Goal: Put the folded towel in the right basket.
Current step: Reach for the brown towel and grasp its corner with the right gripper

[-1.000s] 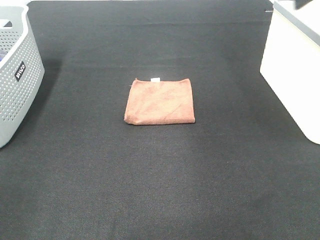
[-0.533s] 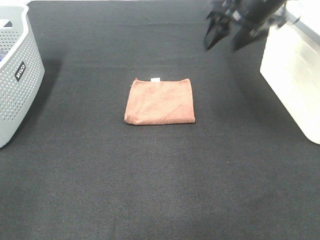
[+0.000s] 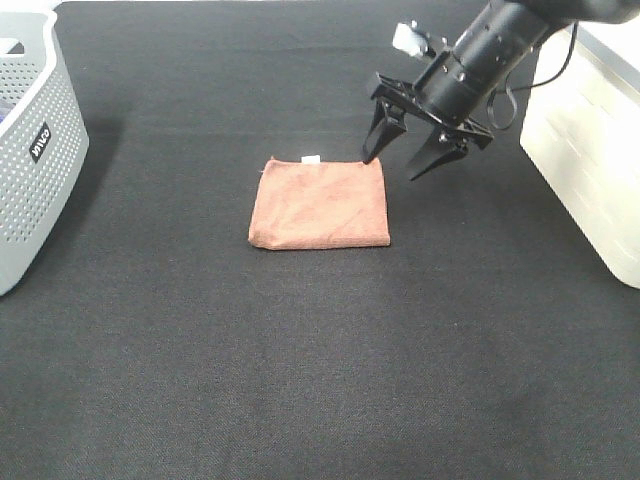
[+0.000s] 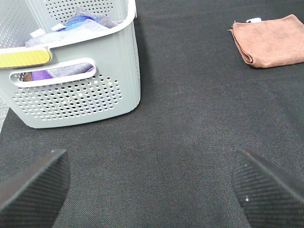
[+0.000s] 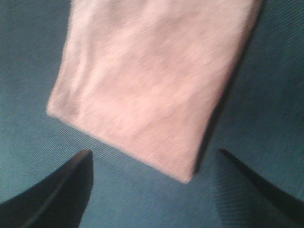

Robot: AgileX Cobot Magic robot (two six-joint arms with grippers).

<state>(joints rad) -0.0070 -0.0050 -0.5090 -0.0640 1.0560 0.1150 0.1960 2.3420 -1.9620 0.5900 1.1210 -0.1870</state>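
Note:
A folded brown towel lies flat on the black table at the middle; it also shows in the left wrist view and blurred in the right wrist view. My right gripper is open and empty, just above the towel's far right corner. The right basket is white and stands at the right edge. My left gripper is open and empty, out of the exterior high view, near the grey basket.
A grey perforated basket with several cloths inside stands at the left edge. The black mat covers the table.
My right arm has come into view from the upper right and dropped down and left toward the towel's far right corner. The towel has not moved.

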